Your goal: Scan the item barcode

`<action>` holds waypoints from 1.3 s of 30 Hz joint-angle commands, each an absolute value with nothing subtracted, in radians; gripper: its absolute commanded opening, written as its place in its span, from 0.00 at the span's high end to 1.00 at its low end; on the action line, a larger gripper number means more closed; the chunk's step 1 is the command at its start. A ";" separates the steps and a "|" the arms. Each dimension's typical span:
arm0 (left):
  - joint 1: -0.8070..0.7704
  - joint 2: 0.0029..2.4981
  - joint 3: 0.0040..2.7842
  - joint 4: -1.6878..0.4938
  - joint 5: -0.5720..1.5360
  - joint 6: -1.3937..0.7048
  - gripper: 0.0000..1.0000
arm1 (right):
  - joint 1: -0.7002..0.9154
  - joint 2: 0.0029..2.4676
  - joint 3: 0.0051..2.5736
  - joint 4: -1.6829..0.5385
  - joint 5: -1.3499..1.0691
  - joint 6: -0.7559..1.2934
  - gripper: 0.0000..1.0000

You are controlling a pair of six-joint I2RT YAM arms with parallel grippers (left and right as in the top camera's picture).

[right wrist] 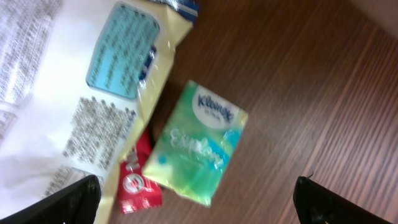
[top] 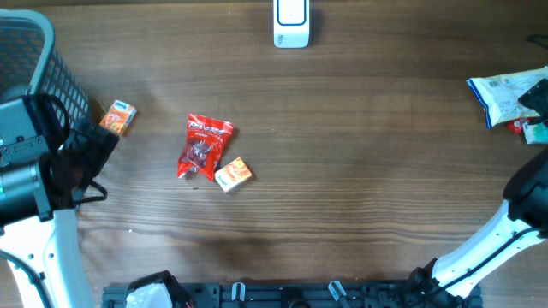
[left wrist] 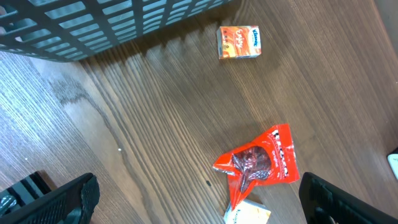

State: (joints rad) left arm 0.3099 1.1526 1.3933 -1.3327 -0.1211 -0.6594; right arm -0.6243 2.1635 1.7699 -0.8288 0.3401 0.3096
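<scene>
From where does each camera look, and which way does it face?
Overhead: above the table, facing down; left arm and right arm show.
Left wrist: looks down at red bag, basket; own fingers show.
Right wrist: looks down at green tissue pack; own fingers show.
Shared: overhead and left wrist both show the red bag.

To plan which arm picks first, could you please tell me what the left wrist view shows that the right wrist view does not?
Only left wrist: a dark mesh basket, an orange tissue pack, a red pouch and a small orange pack beside it. Only right wrist: a large white printed package, a green Kleenex pack and a small red sachet. Both: the wooden table, with the left gripper and the right gripper each open.
</scene>
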 commanded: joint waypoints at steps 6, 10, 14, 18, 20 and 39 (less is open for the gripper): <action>0.317 1.152 1.393 -1.333 -0.113 -0.659 0.00 | -0.615 1.900 1.788 -0.862 0.158 0.317 0.00; 0.317 1.152 1.393 -1.333 -0.113 -0.659 0.00 | -0.614 1.758 1.787 -0.912 -0.271 0.317 0.00; 0.317 1.152 1.393 -1.333 -0.113 -0.659 0.00 | -0.583 1.691 1.787 -1.009 -0.546 0.315 0.00; 0.317 1.152 1.393 -1.333 -0.113 -0.659 0.00 | -0.476 1.679 1.785 -1.121 -0.625 0.241 0.00; 0.317 1.152 1.393 -1.333 -0.113 -0.659 0.00 | -0.378 1.679 1.764 -1.152 -0.630 0.149 0.00; 0.317 1.152 1.393 -1.333 -0.113 -0.659 0.00 | 0.442 1.749 1.363 -0.716 -0.612 0.289 0.00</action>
State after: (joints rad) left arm 0.3099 1.1526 1.3933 -1.3323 -0.1181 -0.6594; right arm 0.3813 1.7237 1.3994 -0.7494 -0.6067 0.2180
